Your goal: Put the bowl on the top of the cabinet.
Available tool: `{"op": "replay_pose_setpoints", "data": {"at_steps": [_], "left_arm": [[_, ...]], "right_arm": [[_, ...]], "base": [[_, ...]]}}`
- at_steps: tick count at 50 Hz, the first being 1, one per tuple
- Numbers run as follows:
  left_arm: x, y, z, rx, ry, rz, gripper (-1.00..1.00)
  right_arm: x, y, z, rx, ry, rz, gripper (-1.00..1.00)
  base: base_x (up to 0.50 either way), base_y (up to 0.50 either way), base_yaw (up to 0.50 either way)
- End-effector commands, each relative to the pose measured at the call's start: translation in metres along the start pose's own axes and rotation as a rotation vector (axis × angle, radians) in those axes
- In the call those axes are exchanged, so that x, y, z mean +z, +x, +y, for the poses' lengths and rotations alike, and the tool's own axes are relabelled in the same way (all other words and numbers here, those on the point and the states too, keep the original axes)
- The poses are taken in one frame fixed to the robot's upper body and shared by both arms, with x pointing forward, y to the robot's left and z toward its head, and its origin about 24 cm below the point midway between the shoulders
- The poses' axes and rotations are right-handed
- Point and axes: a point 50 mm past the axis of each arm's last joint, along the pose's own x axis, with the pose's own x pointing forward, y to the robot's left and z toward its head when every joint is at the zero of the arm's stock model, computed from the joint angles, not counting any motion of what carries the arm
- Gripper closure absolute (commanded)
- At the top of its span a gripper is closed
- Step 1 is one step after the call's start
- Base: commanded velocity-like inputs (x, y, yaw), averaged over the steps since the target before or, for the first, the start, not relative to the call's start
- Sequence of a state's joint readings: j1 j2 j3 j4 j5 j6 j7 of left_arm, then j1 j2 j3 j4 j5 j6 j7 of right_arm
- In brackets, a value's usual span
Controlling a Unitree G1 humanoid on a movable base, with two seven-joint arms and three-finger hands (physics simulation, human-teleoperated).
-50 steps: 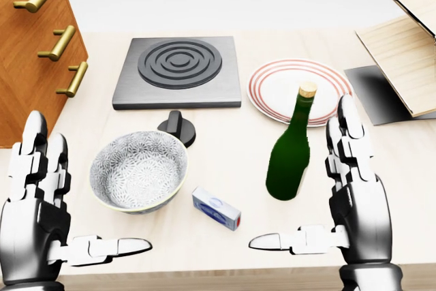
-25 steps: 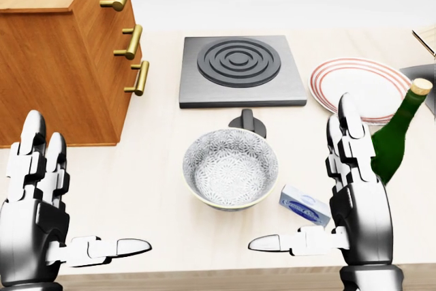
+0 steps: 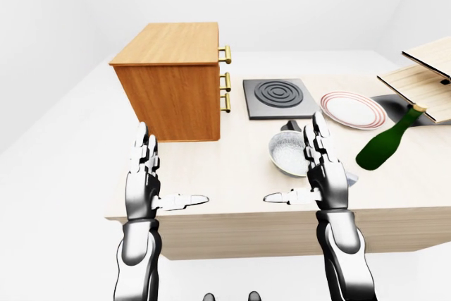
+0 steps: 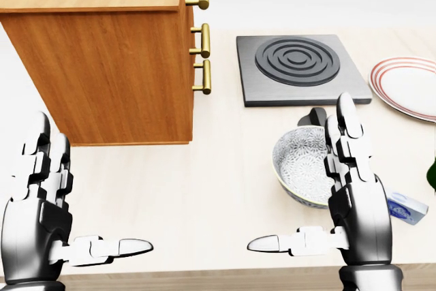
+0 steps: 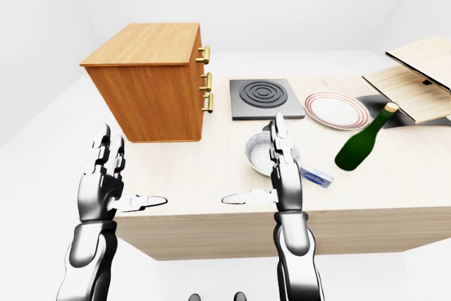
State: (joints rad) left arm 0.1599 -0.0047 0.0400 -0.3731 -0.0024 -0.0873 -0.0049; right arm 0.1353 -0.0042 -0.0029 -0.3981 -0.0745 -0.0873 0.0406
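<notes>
The bowl [image 4: 304, 163] sits on the table [image 4: 204, 189], just below the stove [image 4: 300, 67] and its black knob [image 4: 315, 116] in the head view. The right hand [image 4: 344, 216] stands in front of the bowl's right part, fingers straight up and thumb pointing left, wide open and holding nothing; whether it touches the bowl cannot be told. The left hand [image 4: 41, 223] is held the same way at the lower left of the head view, open and empty, thumb pointing right, well apart from the bowl.

The cabinet [image 4: 102, 52] stands on the table at the upper left of the head view, left of the stove, its three brass handles [image 4: 199, 40] facing the stove. Its flat top shows bare wood. The bowl lies to the lower right of it, apart from it.

A small blue-and-white box [image 4: 407, 209] lies just right of the right hand. In the right-eye view a green bottle [image 5: 361, 142] leans to the right of the bowl, a red-ringed plate [image 5: 337, 110] lies right of the stove, and wooden boards [image 5: 416, 79] sit at the table's right end.
</notes>
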Motion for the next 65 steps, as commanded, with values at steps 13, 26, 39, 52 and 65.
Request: {"op": "replay_pose_setpoints", "data": {"at_steps": [13,26,39,52,65], "left_arm": [[-0.0016,0.0008,-0.0006,-0.002,-0.004,0.006,-1.0],[-0.0012,0.0017,0.0002,0.005,-0.009,0.002,-1.0],[-0.001,0.0029,0.0001,0.007,-0.011,-0.001,-1.0],[-0.0017,0.0033,-0.0006,0.002,-0.01,0.002,-1.0],[-0.0042,0.0036,-0.0016,-0.007,-0.011,0.012,-1.0]], "right_arm": [[-0.0011,0.0003,-0.0001,0.0,0.002,0.004,-1.0],[-0.0026,0.0014,-0.0007,-0.004,0.008,0.008,-1.0],[-0.004,0.0025,-0.0013,-0.007,0.024,0.011,-1.0],[-0.0029,0.003,-0.0012,-0.006,0.024,0.006,-1.0],[-0.0043,0.0028,-0.0008,-0.004,0.024,0.012,-1.0]], "base": [[0.0,0.5,0.0],[0.0,0.5,0.0],[0.0,0.01,0.0],[0.03,-0.02,0.0],[0.22,-0.13,0.0]]}}
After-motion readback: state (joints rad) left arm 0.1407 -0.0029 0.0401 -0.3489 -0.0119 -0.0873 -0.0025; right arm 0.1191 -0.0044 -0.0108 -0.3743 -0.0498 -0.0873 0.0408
